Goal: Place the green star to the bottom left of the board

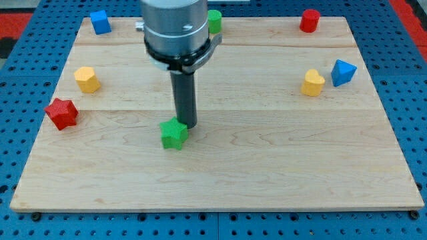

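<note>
the job is barely begun, by my reading: the small green star-shaped block [173,133] sits near the middle of the pale wooden board [267,167], a little toward the view's left, and the bottom-left corner it has to reach is well apart from it, so nearly the whole slide remains. my tip [188,126], the lower end of the straight dark rod, rests at board height just to the upper right of the star, touching it or very nearly so; i cannot tell which. the rod has nothing to open or close and holds nothing, it only presses against a side. that side looks suited to a push down and toward the view's left. from my tip, the other pieces are all well apart: a red star-shaped block [61,113] and a yellow block [87,79] far to the view's left, a blue block [100,21] up left, a green block [214,21] above and partly behind the arm, a red cylinder [309,21] up right, and a yellow block [312,83] beside a blue block [343,72] off to the right.
</note>
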You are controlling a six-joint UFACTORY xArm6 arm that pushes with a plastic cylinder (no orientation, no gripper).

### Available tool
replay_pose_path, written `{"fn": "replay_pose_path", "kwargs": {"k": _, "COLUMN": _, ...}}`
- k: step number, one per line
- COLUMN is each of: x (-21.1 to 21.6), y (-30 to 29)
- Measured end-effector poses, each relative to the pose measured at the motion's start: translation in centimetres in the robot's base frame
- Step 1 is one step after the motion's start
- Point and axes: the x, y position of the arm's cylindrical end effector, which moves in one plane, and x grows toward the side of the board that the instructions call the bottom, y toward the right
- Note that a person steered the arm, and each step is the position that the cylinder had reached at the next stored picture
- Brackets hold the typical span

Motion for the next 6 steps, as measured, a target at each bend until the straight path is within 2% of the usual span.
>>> {"fn": "replay_pose_path", "kwargs": {"k": 2, "x": 4.5, "y": -4.2}}
{"fn": "replay_pose_path", "kwargs": {"k": 3, "x": 7.0, "y": -3.6}}
{"fn": "replay_pose_path", "kwargs": {"k": 4, "x": 8.4, "y": -3.8}}
{"fn": "replay_pose_path", "kwargs": {"k": 6, "x": 10.5, "y": -8.3}}
